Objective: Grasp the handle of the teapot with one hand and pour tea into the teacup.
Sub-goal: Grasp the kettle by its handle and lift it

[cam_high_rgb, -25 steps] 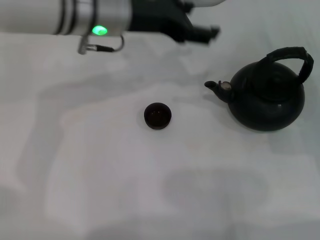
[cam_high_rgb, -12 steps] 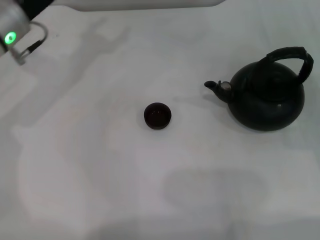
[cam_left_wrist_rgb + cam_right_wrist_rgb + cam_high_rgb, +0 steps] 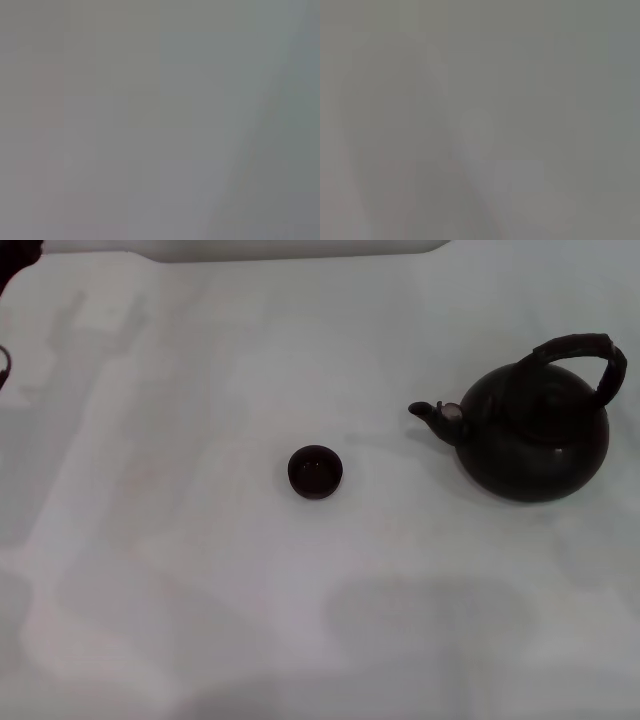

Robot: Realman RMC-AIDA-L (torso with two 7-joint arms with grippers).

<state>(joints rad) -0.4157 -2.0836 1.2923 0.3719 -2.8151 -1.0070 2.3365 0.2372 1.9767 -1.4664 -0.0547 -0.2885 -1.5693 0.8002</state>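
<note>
Status: my left claw is spread, not pressed together or pinching anything; my right claw shows in no view, so I cannot tell whether it is spread, pressed together or pinching anything. All I get of my left arm (image 3: 14, 262) is a dark sliver at the far left corner of the head view, with a bit of cable (image 3: 3, 368) at the edge just nearer than it; I cannot tell whether the claw is part of that. Right arm: out of view. Both wrist views give plain grey, nothing I can name. The teapot (image 3: 535, 435) sits upright on the white table (image 3: 200, 590), off to my right, well apart from that left-arm sliver and clear across the table from it. Its handle (image 3: 580, 348) stands arched over the top, set a little toward the pot's right side, not yet grasped. The spout (image 3: 430, 413) points left, toward the teacup (image 3: 315, 471). The teacup stands upright, mouth up, about mid-table, between the left-arm sliver and the teapot, nearer the teapot, apart from the spout, not touching. Cup contents: cannot tell, the inside just reads dark. A white band (image 3: 290, 248) runs along the far edge of the head view; cannot tell what it is.
</note>
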